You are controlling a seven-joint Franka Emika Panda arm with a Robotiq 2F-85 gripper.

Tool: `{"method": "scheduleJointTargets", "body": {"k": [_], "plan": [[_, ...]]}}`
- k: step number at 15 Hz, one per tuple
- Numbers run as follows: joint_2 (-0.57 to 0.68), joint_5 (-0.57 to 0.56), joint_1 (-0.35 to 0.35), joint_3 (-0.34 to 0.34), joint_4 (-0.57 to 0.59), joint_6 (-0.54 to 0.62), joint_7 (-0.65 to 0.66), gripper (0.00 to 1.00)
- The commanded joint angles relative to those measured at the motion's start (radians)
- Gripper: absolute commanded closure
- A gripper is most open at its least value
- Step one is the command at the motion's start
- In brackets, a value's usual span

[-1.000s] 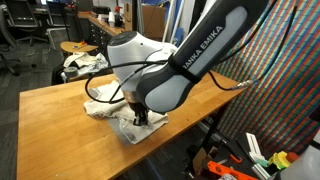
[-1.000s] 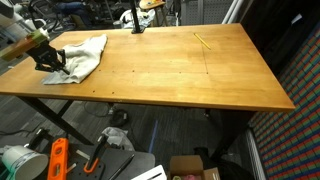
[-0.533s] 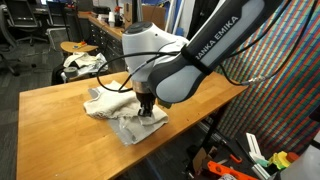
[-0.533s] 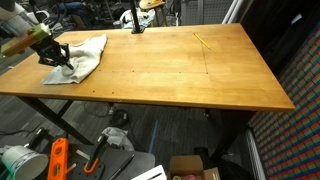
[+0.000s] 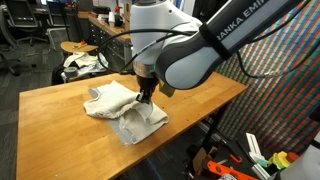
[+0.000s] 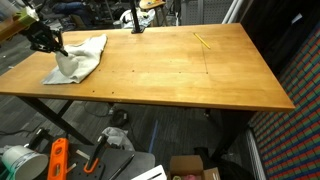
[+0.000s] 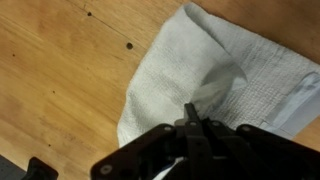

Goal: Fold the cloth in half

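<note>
The cloth (image 5: 118, 112) is an off-white towel lying rumpled near one end of the wooden table (image 5: 50, 105). In both exterior views my gripper (image 5: 146, 97) stands over it, shut on a pinch of fabric. A corner of the cloth (image 6: 82, 55) hangs raised from the gripper (image 6: 54, 45) while the rest lies on the wood. In the wrist view the cloth (image 7: 240, 65) spreads across the boards, and a peak of it rises up to the closed gripper (image 7: 190, 108).
A white-and-dark patterned fabric bundle (image 5: 84, 63) sits beside a stool beyond the table. A thin yellow stick (image 6: 202, 41) lies at the table's far side and a black stand (image 6: 137, 22) at its back edge. Tools and boxes (image 6: 60, 158) litter the area in front of the table.
The gripper has risen from the table, still shut. The pinched part of the cloth has lifted with it and the arm now stands taller.
</note>
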Motion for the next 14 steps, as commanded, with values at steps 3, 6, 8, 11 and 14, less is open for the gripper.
{"method": "scheduleJointTargets", "body": {"k": [3,6,8,11,14], "plan": [[-0.065,0.059,0.031,0.085,-0.014,-0.013,0.017,0.99],[-0.033,0.024,0.039,0.123,0.017,-0.046,0.068,0.99],[-0.013,0.008,0.045,0.141,0.029,-0.065,0.093,0.99],[0.024,-0.018,0.057,0.161,0.051,-0.078,0.118,0.99],[0.070,-0.077,0.076,0.171,0.079,-0.089,0.169,0.99]]}}
